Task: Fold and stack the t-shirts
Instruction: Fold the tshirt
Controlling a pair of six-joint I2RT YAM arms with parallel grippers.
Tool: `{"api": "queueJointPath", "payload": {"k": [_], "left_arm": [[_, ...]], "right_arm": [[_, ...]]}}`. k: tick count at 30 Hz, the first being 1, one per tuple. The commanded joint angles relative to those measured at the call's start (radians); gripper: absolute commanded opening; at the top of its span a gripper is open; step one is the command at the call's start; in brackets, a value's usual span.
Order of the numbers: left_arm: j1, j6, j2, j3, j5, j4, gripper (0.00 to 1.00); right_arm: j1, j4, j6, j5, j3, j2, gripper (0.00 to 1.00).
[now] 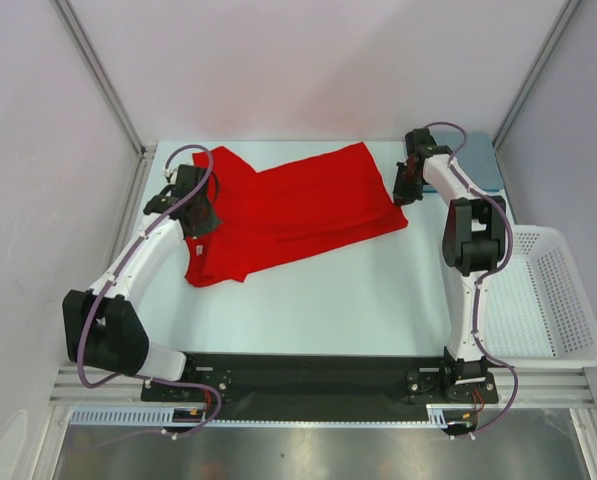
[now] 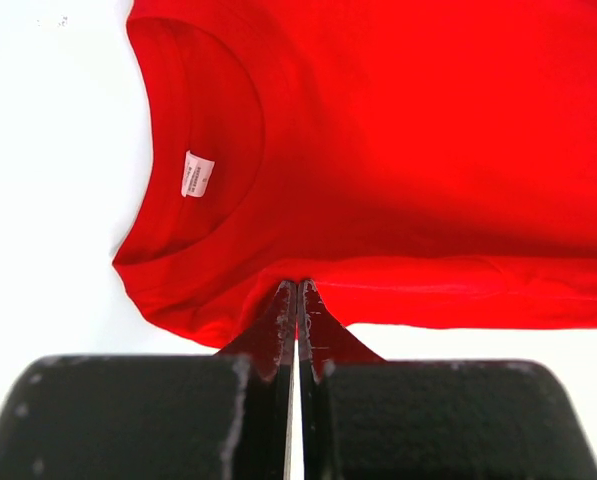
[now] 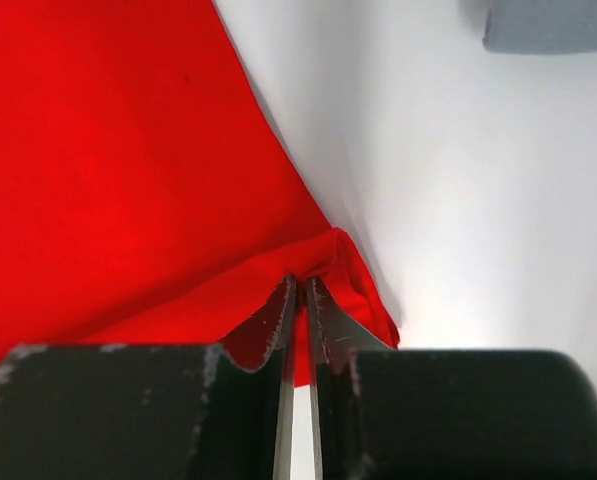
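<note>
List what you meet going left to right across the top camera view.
left gripper, red t-shirt, right gripper, blue t-shirt, white basket

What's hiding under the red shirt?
The red shirt lies spread on the white table, which shows all around it. The cloth covers whatever is beneath, so nothing else under it can be seen.

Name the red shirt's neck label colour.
White; the neck label shows best in left wrist view.
</note>
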Motion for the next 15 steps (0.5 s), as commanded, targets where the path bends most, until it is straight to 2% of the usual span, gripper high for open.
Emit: {"api": "queueJointPath", "payload": {"k": [1, 15], "left_arm": [[0.021, 0.02, -0.004, 0.044, -0.013, 0.024, 0.0], [0.056, 0.037, 0.066, 0.069, 0.003, 0.046, 0.0]], "right_arm": [[-0.003, -0.012, -0.004, -0.027, 0.059, 0.018, 0.11], [-0.002, -0.043, 0.008, -0.036, 0.142, 0.076, 0.13]]}}
